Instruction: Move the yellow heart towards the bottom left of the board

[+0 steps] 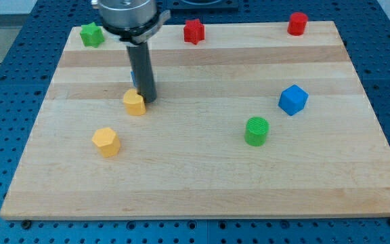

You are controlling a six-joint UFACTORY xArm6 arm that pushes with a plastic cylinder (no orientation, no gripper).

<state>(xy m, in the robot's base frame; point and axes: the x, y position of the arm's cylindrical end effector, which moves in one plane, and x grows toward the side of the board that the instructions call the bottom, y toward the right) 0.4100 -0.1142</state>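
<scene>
My tip [147, 100], with no pincer to report, touches the small yellow plastic heart [135, 103]; I'd push steadily toward the board's bottom-left corner.

Yellow heart [135, 103] flat on board, left of centre.

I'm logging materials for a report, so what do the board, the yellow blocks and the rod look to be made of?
The board looks like pale wood with a matte finish: plank seams and grain show. The yellow heart and the yellow block look like moulded plastic, uniform in colour, slightly glossy. The rod, down to my tip, is dark and smooth, probably metal or plastic; I cannot tell which.
</scene>
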